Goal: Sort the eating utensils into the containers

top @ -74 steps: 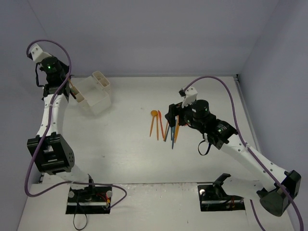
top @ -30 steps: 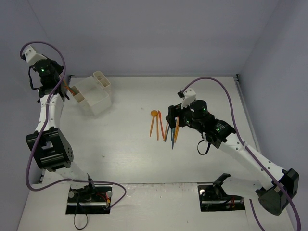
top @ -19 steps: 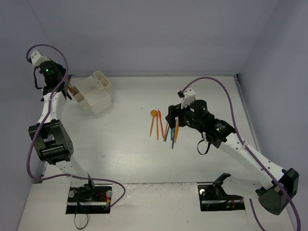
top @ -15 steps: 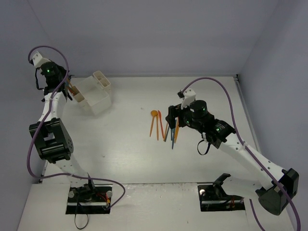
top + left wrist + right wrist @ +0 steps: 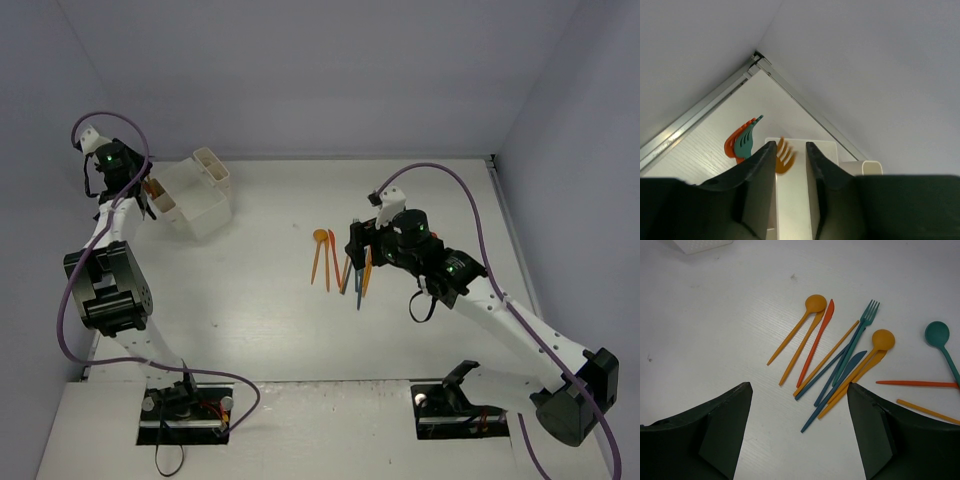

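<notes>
**Left arm.** It reaches to the far-left corner of the white bench (image 5: 250, 300). The left end effector (image 5: 145, 197) sits at the left edge of the white plastic organizer of joined open-top bins (image 5: 195, 200).

In the wrist view, the fingers of the left end effector (image 5: 790, 147) stand a narrow gap apart with nothing clamped between them, so it is released. The white organizer (image 5: 790, 200) shows through the gap.
- An orange plastic fork head (image 5: 784, 156), slightly blurred and tines up, is just beside the left fingertip, over the organizer.
- A teal plastic fork head (image 5: 746, 142) and a red-orange plastic piece (image 5: 731, 145) show to the left of that finger. Their lower parts are hidden, so I cannot tell which compartment they are in.

**Right arm.** The right end effector (image 5: 357, 250) hangs over the loose utensils at mid-bench, well apart from the organizer. In the wrist view, the right end effector (image 5: 797, 390) has its fingers spread wide and holds nothing.

The following lie flat on the bench beneath it:
- An orange plastic spoon (image 5: 815, 304) is farthest left, with a red-orange plastic knife (image 5: 819, 337) just beside it.
- A teal plastic fork (image 5: 867, 309) has its handle running down through the cluster, crossing a thin blue plastic handle (image 5: 830, 356).
- A blue plastic knife (image 5: 852, 361) touches a second orange plastic spoon (image 5: 883, 339).
- Off to the right, slightly apart, are a teal plastic spoon (image 5: 938, 333), a thin red-orange plastic handle (image 5: 915, 383) and another orange plastic handle (image 5: 927, 411).
</notes>
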Robot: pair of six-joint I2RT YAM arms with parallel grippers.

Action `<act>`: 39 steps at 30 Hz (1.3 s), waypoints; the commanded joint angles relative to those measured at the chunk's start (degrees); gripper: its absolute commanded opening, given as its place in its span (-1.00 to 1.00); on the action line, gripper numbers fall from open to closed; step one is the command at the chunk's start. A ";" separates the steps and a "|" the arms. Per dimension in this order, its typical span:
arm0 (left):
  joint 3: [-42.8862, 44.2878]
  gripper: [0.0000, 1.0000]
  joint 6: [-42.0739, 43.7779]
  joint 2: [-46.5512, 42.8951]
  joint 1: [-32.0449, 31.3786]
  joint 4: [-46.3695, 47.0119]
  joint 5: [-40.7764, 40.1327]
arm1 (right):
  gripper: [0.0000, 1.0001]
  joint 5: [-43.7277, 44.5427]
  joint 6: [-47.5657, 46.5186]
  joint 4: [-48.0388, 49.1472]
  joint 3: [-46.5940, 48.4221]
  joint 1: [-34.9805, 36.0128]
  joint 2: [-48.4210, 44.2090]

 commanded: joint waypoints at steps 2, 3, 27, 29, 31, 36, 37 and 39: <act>0.71 -0.27 0.03 -3.94 0.03 4.12 0.10 | 0.48 0.97 0.02 2.68 0.04 -0.43 0.09; 0.86 -0.23 0.28 -4.63 0.08 3.92 0.25 | 0.47 1.02 0.06 2.68 -0.01 -0.43 -0.01; -4.55 0.33 15.20 -36.04 -13.88 -30.96 8.69 | 0.16 7.33 13.91 -4.38 5.84 -2.64 16.56; -8.13 0.33 14.99 -39.28 -17.16 -33.30 10.74 | 0.05 6.92 15.02 -4.35 7.03 -3.01 19.90; -11.67 0.34 14.87 -42.53 -21.09 -36.68 12.17 | -0.10 6.67 15.90 -4.26 8.68 -3.51 23.26; -18.87 0.34 12.67 -50.47 -26.45 -42.12 14.67 | -0.43 8.75 15.51 -4.26 12.37 -4.82 30.27; -20.32 0.33 12.08 -51.76 -26.81 -42.85 15.03 | -0.49 9.17 15.37 -4.21 12.90 -5.19 31.86; -22.19 0.33 11.26 -54.86 -27.10 -44.24 15.87 | -0.55 10.35 14.90 -4.11 14.12 -5.76 34.23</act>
